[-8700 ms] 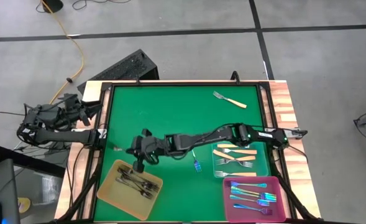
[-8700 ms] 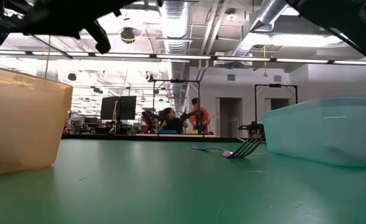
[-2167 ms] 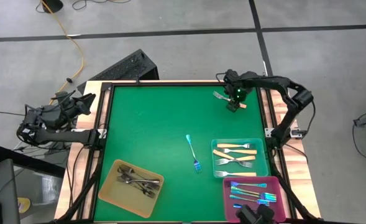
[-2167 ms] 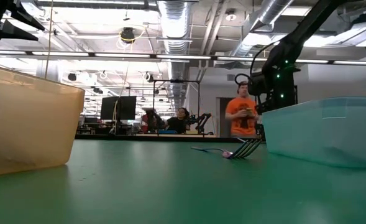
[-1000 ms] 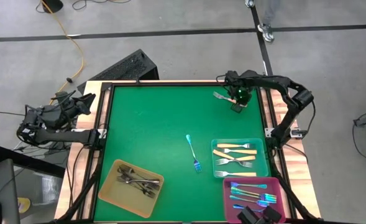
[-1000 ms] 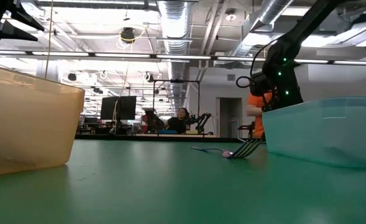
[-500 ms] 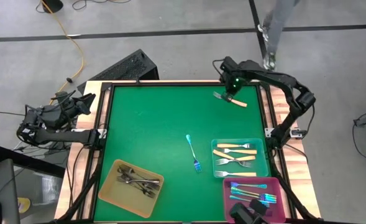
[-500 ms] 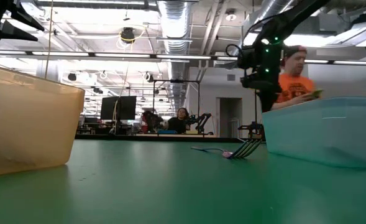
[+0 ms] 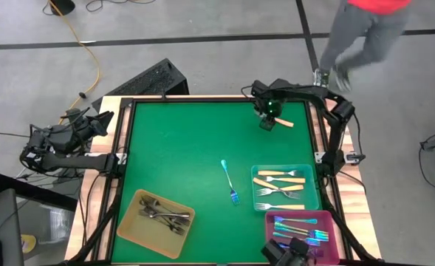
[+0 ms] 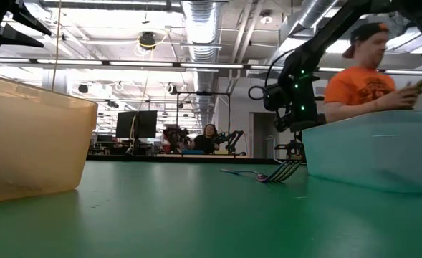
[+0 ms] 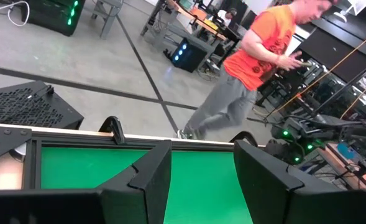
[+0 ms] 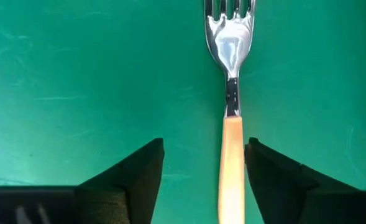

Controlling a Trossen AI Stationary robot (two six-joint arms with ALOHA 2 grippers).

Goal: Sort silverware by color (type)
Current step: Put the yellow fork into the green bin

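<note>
The right gripper [image 9: 266, 123] hovers with released fingers [image 12: 130, 174] over the cream-handled fork [image 12: 230, 118], which lies flat on the worktop [image 9: 180, 148] between them, probably to grasp it. The left gripper [image 9: 99, 122] waits with fingers apart, beside the worktop.

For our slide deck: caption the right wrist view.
Open right gripper poised over a cream-handled fork lying on the green mat.

The tabletop [image 9: 180, 155] is covered in matt green felt-like cloth, faintly scuffed, edged with wood grain. The cream-handled fork [image 12: 231, 93] has a mirror-bright metal head and a smooth, satin tan handle. The blue fork [image 9: 230, 182] gleams iridescent. The yellow tray [image 10: 24, 143], teal tray [image 10: 375, 154] and pink tray [image 9: 272, 236] look like translucent, frosted plastic. The right gripper [image 12: 204, 180] has matt black fingers [image 12: 133, 174].
</note>
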